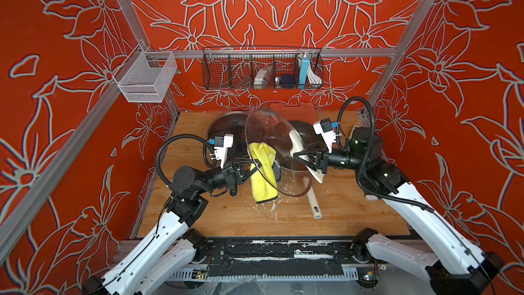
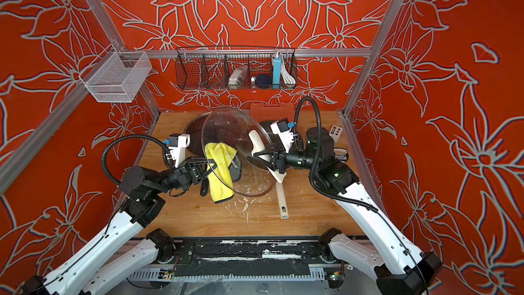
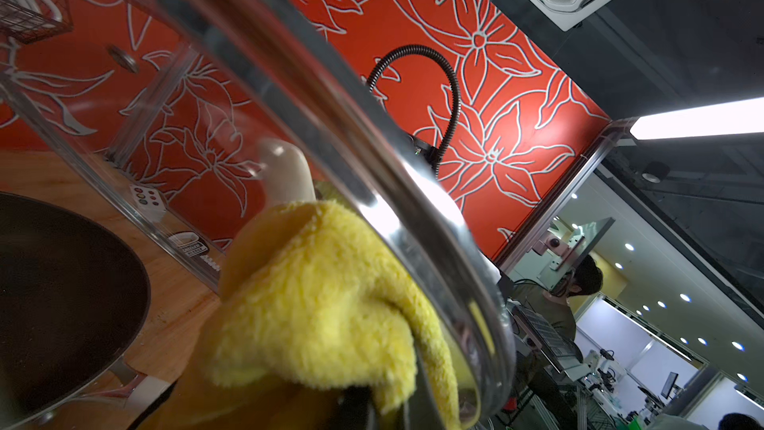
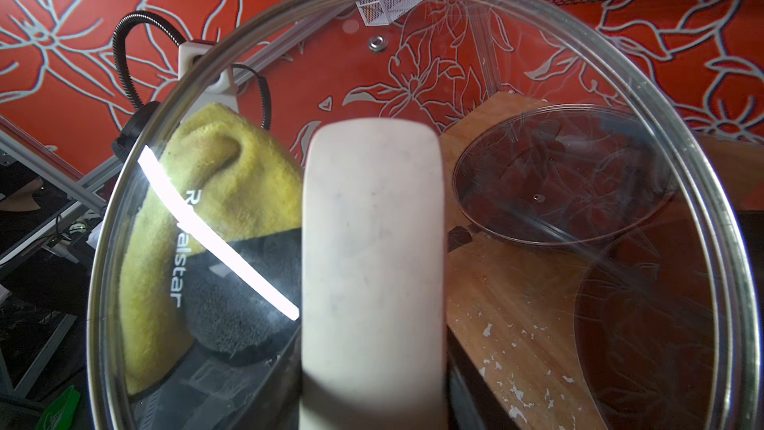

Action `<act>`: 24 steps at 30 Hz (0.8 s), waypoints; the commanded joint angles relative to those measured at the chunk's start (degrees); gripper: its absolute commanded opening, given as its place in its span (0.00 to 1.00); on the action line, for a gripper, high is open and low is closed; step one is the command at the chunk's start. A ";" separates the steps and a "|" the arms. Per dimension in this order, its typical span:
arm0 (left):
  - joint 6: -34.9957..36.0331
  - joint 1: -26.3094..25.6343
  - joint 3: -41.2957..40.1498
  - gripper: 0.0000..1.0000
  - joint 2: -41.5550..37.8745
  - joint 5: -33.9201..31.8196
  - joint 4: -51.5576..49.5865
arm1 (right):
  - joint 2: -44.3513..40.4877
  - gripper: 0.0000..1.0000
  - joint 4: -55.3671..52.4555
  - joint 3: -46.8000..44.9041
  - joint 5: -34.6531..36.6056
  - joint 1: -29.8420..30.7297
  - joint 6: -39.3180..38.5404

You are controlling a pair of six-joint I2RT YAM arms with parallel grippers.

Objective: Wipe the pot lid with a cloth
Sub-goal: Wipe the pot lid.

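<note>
My left gripper (image 1: 256, 163) is shut tight on the yellow cloth (image 1: 262, 181), pinching a bunched fold of it, while the rest hangs down from my grip towards the table; in both top views the pinched part lies against the near left edge of the pot lid (image 1: 268, 127), and my left wrist view shows the fluffy cloth (image 3: 322, 304) pressed right up to the lid's metal rim (image 3: 397, 175). My right gripper (image 1: 302, 162) is closed partway, one jaw on each side of the cream lid handle (image 1: 296, 141), and so holds the clear glass lid up off the table, tilted on edge with its handle side turned to my right arm. Through the glass my right wrist view shows the cloth (image 4: 215, 167) on the far side, with part of its dark grey fluffy other side showing. Under the raised lid a dark pan (image 1: 302, 130) sits on the wooden table (image 1: 198, 219), its long cream pan handle (image 1: 312, 201) pointing towards my base. A second round glass lid (image 1: 224, 126) lies flat at the back left of the table, partly behind the held one. White flakes (image 1: 272, 204) are scattered on the wood near the hanging end of the cloth. At the back an orange case (image 1: 295, 109) stands against the wall, with a black wire basket (image 1: 262, 69) on the rail above it and a white mesh basket (image 1: 146, 78) on the left rail
</note>
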 commanded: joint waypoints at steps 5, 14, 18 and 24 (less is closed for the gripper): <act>-0.95 2.98 5.60 0.00 3.65 1.40 4.73 | -4.01 0.00 9.26 2.01 -4.81 0.36 -2.94; -0.33 5.92 12.62 0.00 12.65 4.29 7.44 | -5.11 0.00 9.28 0.30 -8.90 0.49 -2.16; -0.64 6.27 16.80 0.00 18.50 5.31 9.54 | -5.69 0.00 9.06 -0.48 -9.35 0.44 -1.98; -3.37 6.23 22.38 0.00 26.09 7.21 13.30 | -6.03 0.00 11.49 -1.24 -10.37 0.57 -0.47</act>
